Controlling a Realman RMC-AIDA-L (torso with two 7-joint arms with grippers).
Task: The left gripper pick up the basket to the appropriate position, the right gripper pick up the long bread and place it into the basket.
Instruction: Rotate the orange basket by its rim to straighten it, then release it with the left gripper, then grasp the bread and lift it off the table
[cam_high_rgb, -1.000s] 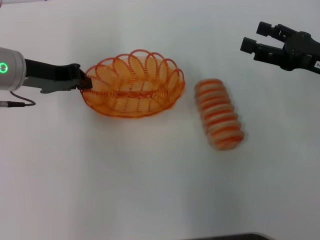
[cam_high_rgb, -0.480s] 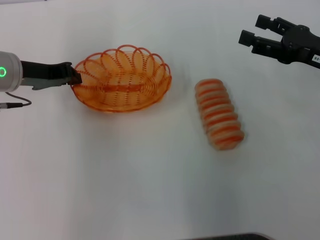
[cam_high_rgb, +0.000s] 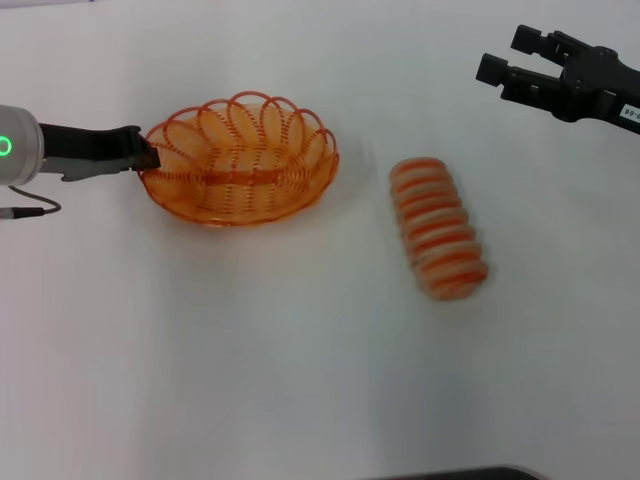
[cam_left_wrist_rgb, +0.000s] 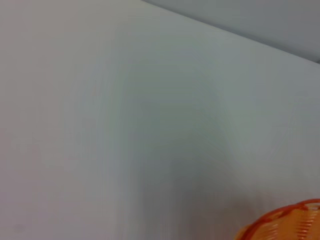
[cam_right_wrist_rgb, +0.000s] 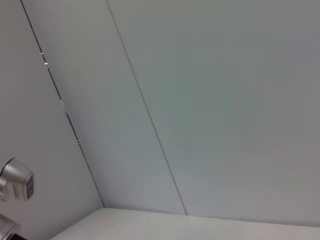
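head view first: long bread (cam_high_rgb: 438, 228) lies on the white table (cam_high_rgb: 300, 380), its long axis running from far to near and leaning a little to the robot's right at the near end. right gripper (cam_high_rgb: 499, 62) hangs beyond it and further to the right, well apart, with its two fingers spread and nothing between them. so the loaf lies nearer to the robot and toward the left from this tool, and i think the fingers must come across the short width of the loaf. left gripper (cam_high_rgb: 148, 153) is clamped on the rim of the orange wire basket (cam_high_rgb: 240, 160) at its left end; the basket stands left of the bread, near but not touching.

left wrist view: only a small part of the basket rim (cam_left_wrist_rgb: 285, 225) shows at the edge, rest is bare table.

right wrist view: wall panels, a strip of white table and part of the other arm, no bread, no fingers.
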